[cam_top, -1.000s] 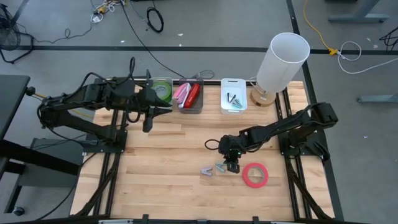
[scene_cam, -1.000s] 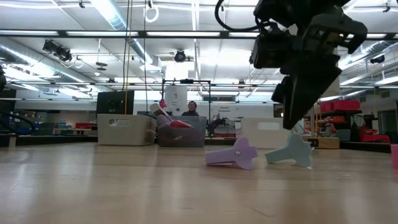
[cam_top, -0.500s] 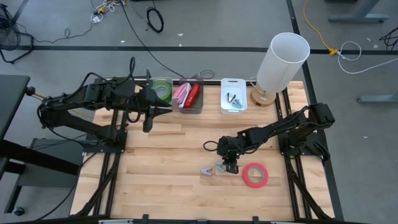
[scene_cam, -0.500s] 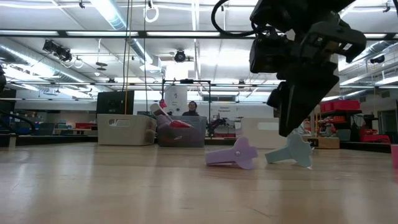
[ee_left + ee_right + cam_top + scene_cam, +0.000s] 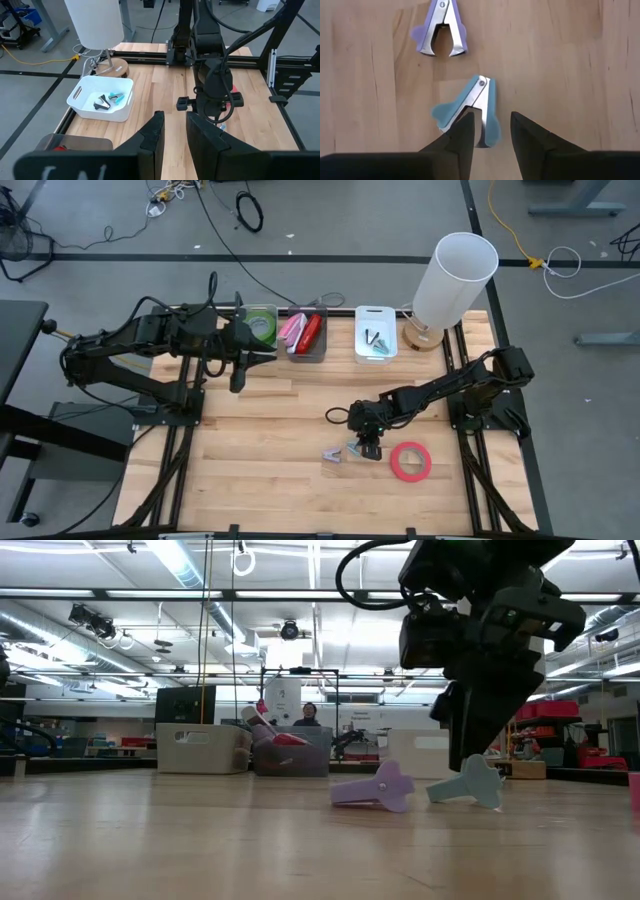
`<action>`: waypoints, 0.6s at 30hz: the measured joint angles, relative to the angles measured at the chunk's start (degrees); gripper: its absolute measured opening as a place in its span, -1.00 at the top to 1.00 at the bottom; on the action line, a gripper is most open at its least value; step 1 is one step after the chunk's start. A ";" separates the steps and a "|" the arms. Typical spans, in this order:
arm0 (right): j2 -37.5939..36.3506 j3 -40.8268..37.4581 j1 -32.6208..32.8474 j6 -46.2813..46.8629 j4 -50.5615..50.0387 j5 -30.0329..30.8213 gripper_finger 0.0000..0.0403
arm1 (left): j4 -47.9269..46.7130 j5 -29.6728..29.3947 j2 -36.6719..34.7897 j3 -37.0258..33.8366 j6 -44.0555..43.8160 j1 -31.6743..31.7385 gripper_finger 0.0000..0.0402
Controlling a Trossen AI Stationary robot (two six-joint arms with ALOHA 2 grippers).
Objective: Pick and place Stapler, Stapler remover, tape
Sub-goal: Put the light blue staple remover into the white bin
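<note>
A blue staple remover [image 5: 470, 107] lies flat on the wooden table, with a purple one [image 5: 440, 27] just to its left. My right gripper [image 5: 490, 132] stands open directly over the blue one [image 5: 468, 783], pointing steeply down, its fingers astride the jaw end. A red tape roll [image 5: 410, 462] lies flat to its right. Staplers [image 5: 305, 330] sit in a grey bin at the far edge, and green tape [image 5: 262, 327] sits in the bin left of it. My left gripper [image 5: 175, 135] waits raised at the far left, slightly open, with nothing between its fingers. My right gripper comes at the blue staple remover's jaw end [image 5: 479, 117] from above, pointing steeply down, one finger [image 5: 462, 135] overlapping its wing. The remover lies flat on the table. I cannot tell whether the fingertips touch it.
A white bin [image 5: 375, 335] holding more staple removers stands at the far edge, with a white lamp [image 5: 455, 275] on a wooden base to its right. Bare table lies at the left and along the near edge. A person shows far off in the room behind.
My right gripper has sunk a little toward the blue staple remover, still open. The removers and the tape roll have stayed where they were.
</note>
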 joint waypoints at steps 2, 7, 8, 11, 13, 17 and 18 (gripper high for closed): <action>0.00 0.00 0.00 0.27 -0.11 0.01 0.39 | 0.00 0.00 0.00 0.00 -0.02 0.01 0.59; 0.00 0.00 0.00 0.85 -1.04 0.00 0.52 | 0.00 0.00 0.00 0.00 -0.02 0.02 0.59; 0.00 0.00 0.00 0.85 -1.24 0.00 0.55 | 0.00 0.01 0.00 0.00 -0.04 0.01 0.59; 0.00 0.00 0.00 0.85 -1.48 0.00 0.66 | 0.00 0.02 0.00 0.00 -0.24 0.00 0.59; 0.00 0.00 0.00 0.85 -1.54 0.00 0.74 | 0.00 0.00 0.00 0.00 -0.30 0.02 0.59; -0.02 0.00 0.00 0.85 -1.51 0.00 0.87 | 0.00 0.00 0.00 0.00 -0.39 0.00 0.59; -0.02 0.00 0.00 0.85 -1.51 -0.01 0.90 | 0.00 0.00 0.00 0.00 -0.39 0.02 0.59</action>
